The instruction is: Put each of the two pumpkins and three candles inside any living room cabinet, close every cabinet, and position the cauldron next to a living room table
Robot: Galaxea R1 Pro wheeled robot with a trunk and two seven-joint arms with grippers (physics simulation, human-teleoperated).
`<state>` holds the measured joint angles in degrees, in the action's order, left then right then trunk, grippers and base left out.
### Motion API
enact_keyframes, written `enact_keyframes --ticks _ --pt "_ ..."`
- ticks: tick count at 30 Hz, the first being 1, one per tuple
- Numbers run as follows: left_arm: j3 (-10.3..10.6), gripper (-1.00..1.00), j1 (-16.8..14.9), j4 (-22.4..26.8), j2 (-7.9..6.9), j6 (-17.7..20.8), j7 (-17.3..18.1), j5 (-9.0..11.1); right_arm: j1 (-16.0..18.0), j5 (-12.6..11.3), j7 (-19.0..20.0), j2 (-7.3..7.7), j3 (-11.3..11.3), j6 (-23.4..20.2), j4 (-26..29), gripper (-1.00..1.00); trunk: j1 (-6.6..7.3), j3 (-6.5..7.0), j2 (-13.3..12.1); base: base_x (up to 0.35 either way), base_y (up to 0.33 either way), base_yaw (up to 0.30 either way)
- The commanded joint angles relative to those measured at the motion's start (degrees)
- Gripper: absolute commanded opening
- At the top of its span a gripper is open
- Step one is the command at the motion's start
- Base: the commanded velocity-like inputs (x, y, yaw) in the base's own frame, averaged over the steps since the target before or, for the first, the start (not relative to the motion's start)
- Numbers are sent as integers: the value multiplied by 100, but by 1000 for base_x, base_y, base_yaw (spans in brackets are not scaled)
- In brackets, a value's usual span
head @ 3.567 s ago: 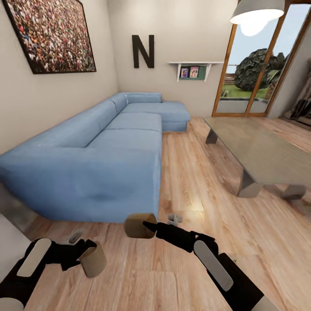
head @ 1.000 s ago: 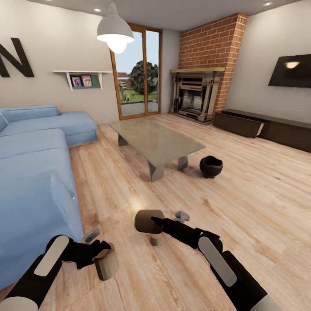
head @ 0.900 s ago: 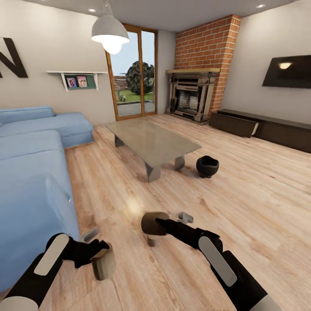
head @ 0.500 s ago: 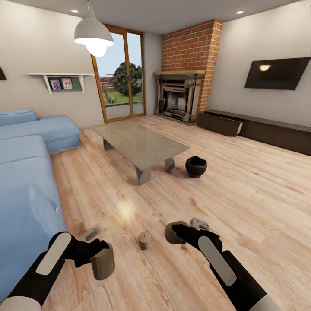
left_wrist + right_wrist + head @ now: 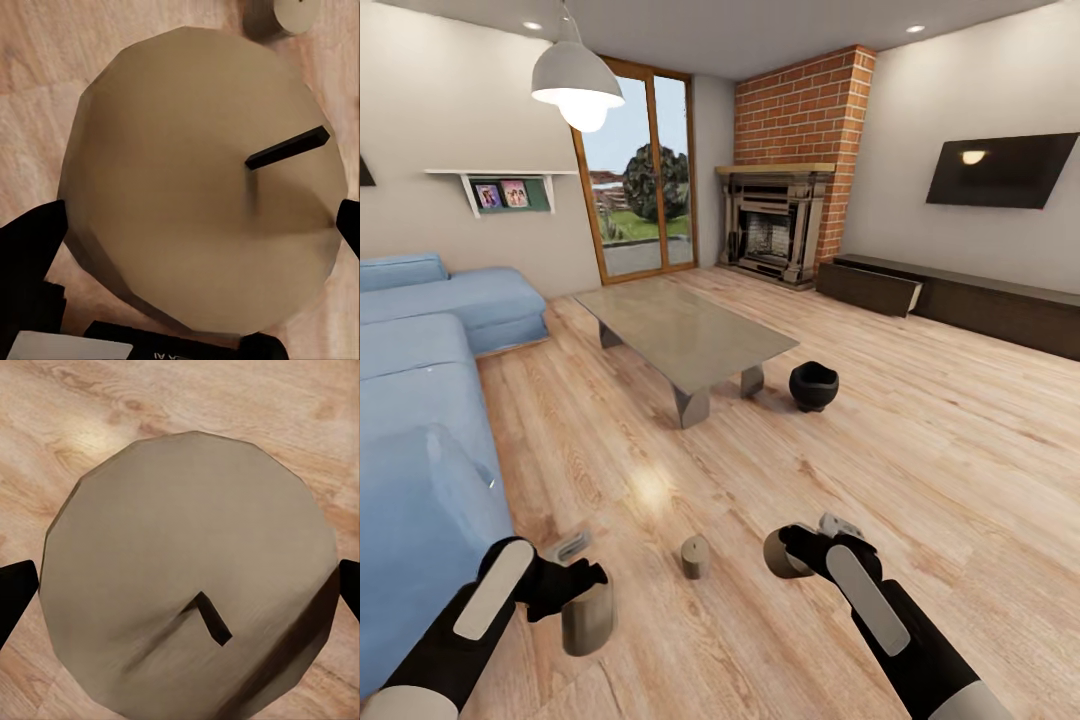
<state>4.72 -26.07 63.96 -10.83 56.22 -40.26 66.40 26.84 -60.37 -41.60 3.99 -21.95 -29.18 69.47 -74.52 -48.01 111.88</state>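
Left gripper (image 5: pixel 575 590) and right gripper (image 5: pixel 800 548) each clamp a stubby tan wax candle; a third candle (image 5: pixel 695 556) stands between them. Dark-brown wooden cabinet (image 5: pixel 950 295), far ahead, awaits all three; black cauldron (image 5: pixel 813 385) sits beside glass-topped table (image 5: pixel 685 335).

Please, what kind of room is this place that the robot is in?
It looks like a living room in a home. A blue sofa stands along one side, a low glass-topped coffee table sits in the middle, and a brick fireplace is at the far wall, with a dark TV unit beside it.
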Motion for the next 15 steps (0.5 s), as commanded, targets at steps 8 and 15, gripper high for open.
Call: enact_keyframes --ticks 8,15 --pt "14 -100 -4 20 245 -236 -107 -211 6 -43 -14 6 -8 0 4 -100 1 -5 3 0 0 0" --pt "66 -100 -4 172 248 -243 -96 -249 4 -44 -33 13 -9 -8 20 -100 1 -5 3 0 -141 0"
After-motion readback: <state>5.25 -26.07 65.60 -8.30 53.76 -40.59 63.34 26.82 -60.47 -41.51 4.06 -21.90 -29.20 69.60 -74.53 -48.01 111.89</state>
